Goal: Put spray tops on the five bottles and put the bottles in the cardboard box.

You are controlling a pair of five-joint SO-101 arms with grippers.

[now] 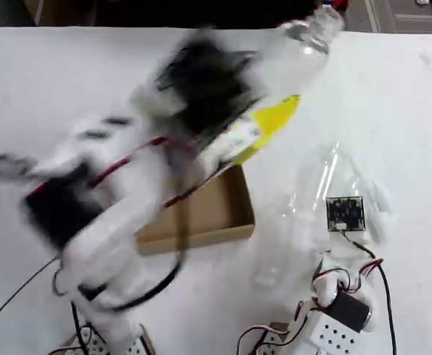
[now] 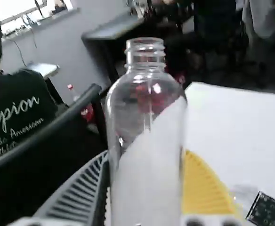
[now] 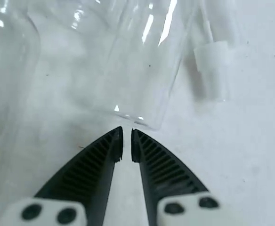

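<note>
The left gripper (image 2: 147, 165) is clamped around the body of a clear bottle (image 2: 144, 108), a dark finger (image 2: 81, 193) on one side and a yellow one (image 2: 201, 186) on the other. It holds the bottle up off the table (image 1: 393, 96), above the far edge. The neck is open with no spray top on it, so holding it low on the body seems meant to leave the mouth free for a top to go on. By that reading, this bottle is not ready for boxing. The right gripper (image 3: 126, 141) rests low near the table's near right corner, its jaws drawn almost together with a thin slit between them and nothing in them. Its tips point at the loose bottles (image 3: 137, 61) lying on their sides just ahead, probably waiting for the next pick. A small white plastic piece (image 3: 213, 70) lies beside those bottles; whether it belongs to a spray top I cannot tell. The cardboard box (image 1: 208, 214) sits near the table's middle, toward the near edge. The part of its floor not hidden by the arm is bare brown, with no bottle in it.
</note>
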